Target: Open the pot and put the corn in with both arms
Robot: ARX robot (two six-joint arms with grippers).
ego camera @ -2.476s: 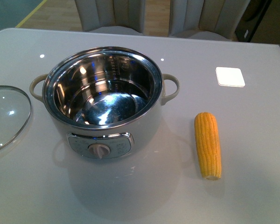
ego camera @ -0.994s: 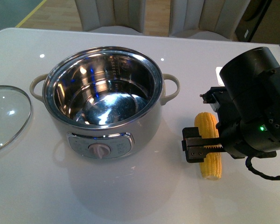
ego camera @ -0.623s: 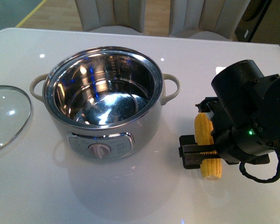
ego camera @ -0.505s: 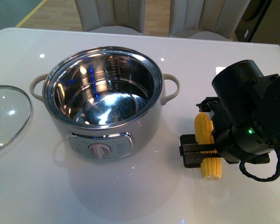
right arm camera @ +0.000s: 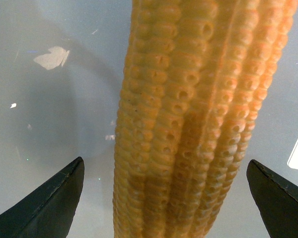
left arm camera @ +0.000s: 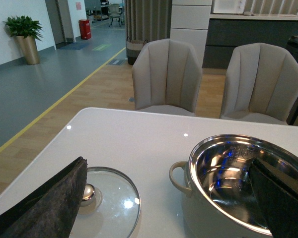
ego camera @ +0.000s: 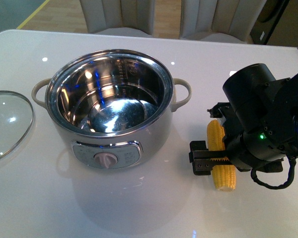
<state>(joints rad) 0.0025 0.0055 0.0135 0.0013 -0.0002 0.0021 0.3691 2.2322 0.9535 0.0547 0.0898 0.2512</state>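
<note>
Corn [ego camera: 223,176]: one bare yellow cob, lying flat on the white tabletop [ego camera: 139,208] to the right of the pot and well apart from it, one end toward us.

Right gripper [ego camera: 219,166]: we find it lowered over the middle of the cob. In the right wrist view its fingers [right arm camera: 49,198] are spread, one on each side of the corn [right arm camera: 188,124], with bare tabletop showing between each tip and the kernels. No contact is seen. A green light [ego camera: 261,135] glows on the bulky black arm above it.

Pot [ego camera: 154,136]: cream-white, upright and uncovered, with a shiny steel inside that holds only reflections. We note a silver panel with a dial knob [ego camera: 107,159] facing us and a beige loop handle on each side.

Left gripper [left arm camera: 164,208]: we see it in the left wrist view only. Its fingers [left arm camera: 44,203] are spread wide and hold nothing, one in front of the lid, the other in front of the pot [left arm camera: 193,166].

Glass lid [ego camera: 7,121]: steel-rimmed, flat on the tabletop left of the pot.

White square [ego camera: 245,81]: flat on the tabletop beyond the corn.

Two beige chairs [left arm camera: 167,74] stand at the far edge.
</note>
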